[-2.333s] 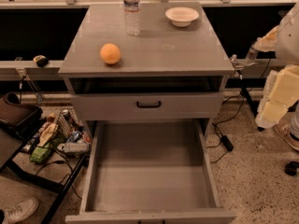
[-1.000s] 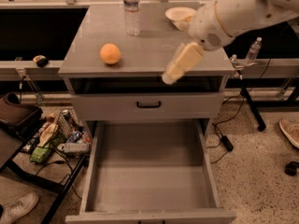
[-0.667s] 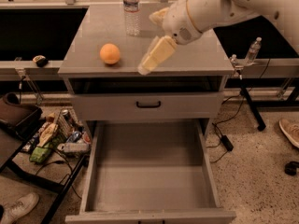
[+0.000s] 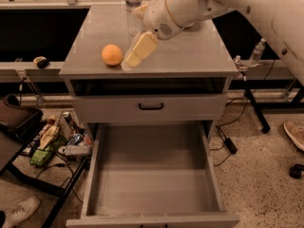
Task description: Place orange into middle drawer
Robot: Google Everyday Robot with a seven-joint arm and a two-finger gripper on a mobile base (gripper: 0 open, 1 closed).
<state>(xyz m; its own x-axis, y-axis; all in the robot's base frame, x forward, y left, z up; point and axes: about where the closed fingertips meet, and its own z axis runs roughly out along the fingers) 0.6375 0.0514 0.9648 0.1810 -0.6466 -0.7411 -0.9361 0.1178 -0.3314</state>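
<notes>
Here's the orange, sitting on the grey cabinet top near its front left corner, and the gripper is right there beside it, just off the fruit's right side and well above the surface. It comes in at a slant from the upper right, its cream tip pointing down toward the orange; a sliver of grey top shows between them, so close, but not touching. Open or closed? Open. The white arm sweeps in from the right, crossing in front of the water bottle at the back. Below, the drawer front with the black handle is pushed in, and under it the middle drawer stands pulled wide open, well below and apart from the orange.
</notes>
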